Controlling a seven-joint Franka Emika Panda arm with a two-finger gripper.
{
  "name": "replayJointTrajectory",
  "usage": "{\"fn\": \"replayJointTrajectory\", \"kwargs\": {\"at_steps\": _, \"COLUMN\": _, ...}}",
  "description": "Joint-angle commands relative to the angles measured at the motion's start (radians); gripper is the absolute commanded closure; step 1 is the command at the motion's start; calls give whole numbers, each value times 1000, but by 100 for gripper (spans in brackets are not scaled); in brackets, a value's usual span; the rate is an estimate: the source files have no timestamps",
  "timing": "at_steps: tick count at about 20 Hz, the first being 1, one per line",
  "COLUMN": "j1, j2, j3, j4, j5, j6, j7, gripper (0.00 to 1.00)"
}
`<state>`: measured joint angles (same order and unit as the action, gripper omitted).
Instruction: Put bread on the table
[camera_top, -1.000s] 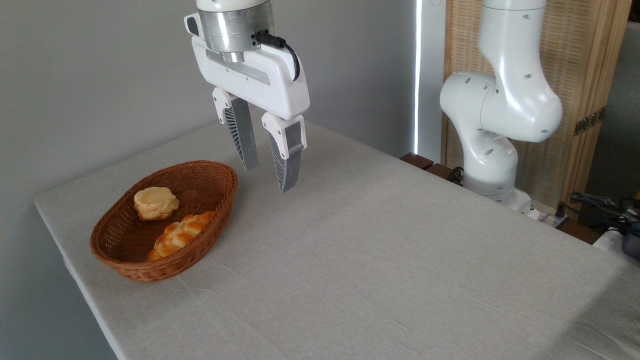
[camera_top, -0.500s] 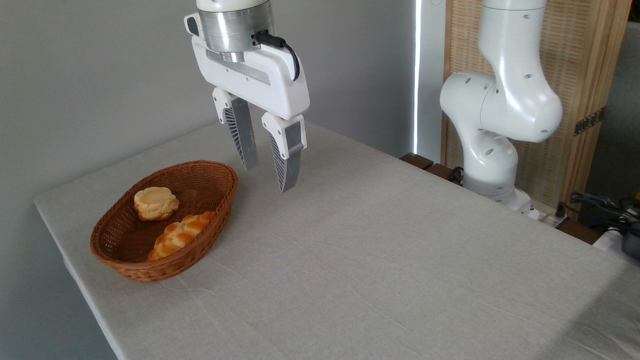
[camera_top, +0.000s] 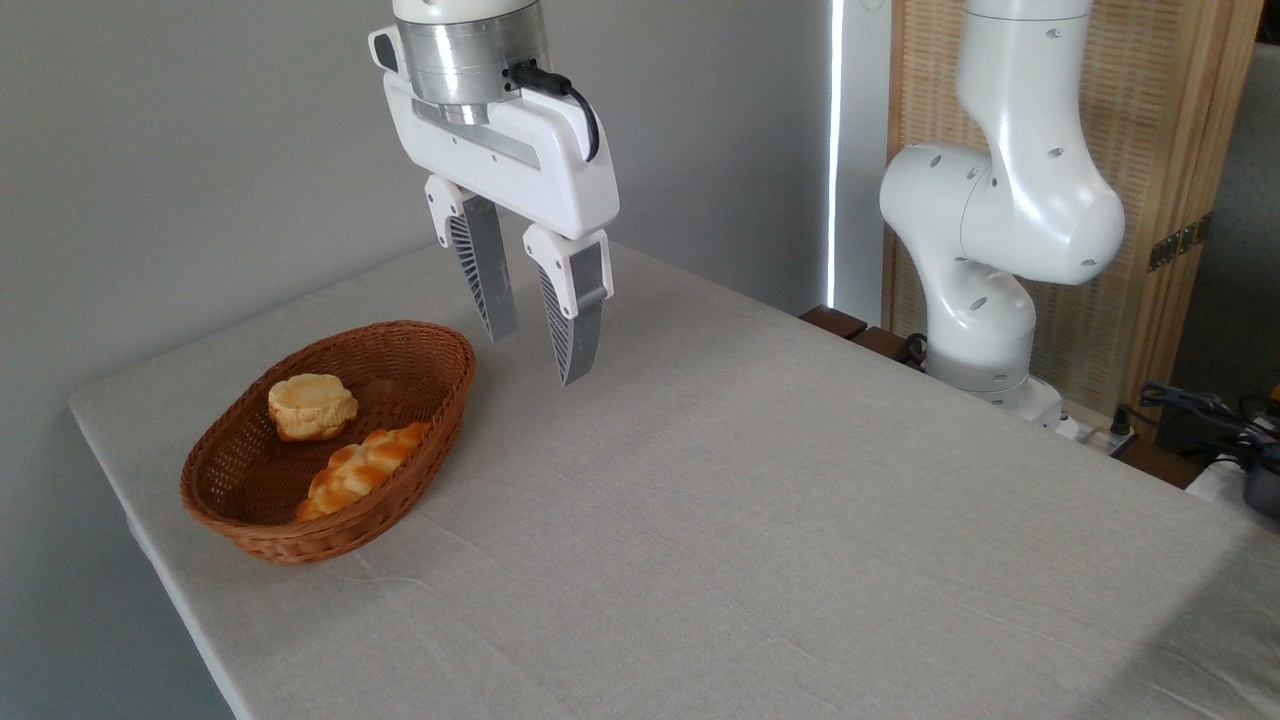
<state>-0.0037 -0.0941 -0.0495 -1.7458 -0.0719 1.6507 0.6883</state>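
Gripper (camera_top: 535, 345) hung empty, jaws apart, upper centre, above tabletop (camera_top: 760, 500). Bread (camera_top: 311, 405) sat in basket (camera_top: 300, 535) beside braided loaf (camera_top: 362, 468); risked grabbing loaf or snagging rim.

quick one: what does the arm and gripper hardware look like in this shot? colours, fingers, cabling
White glossy Franka arm with rounded joint housings and small dark screw recesses. The gripper has a white boxy body under a silver metal flange, with a black cable plugged in at its top. Two long tapered fingers: white mounts, grey ribbed pads.
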Motion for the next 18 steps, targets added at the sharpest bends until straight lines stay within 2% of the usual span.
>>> {"fn": "replayJointTrajectory", "kwargs": {"at_steps": 1, "j1": 1, "j2": -4, "j3": -9, "j4": 6, "j5": -13, "j6": -29, "j7": -1, "gripper": 0}}
{"fn": "replayJointTrajectory", "kwargs": {"at_steps": 8, "j1": -2, "j2": 2, "j3": -59, "j4": 5, "j5": -13, "j6": -3, "j7": 4, "gripper": 0}}
{"fn": "replayJointTrajectory", "kwargs": {"at_steps": 12, "j1": -21, "j2": 33, "j3": -145, "j4": -4, "j5": -13, "j6": 105, "j7": 0, "gripper": 0}}
{"fn": "replayJointTrajectory", "kwargs": {"at_steps": 18, "j1": -21, "j2": 83, "j3": -269, "j4": -9, "j5": -28, "j6": 265, "j7": 1, "gripper": 0}}
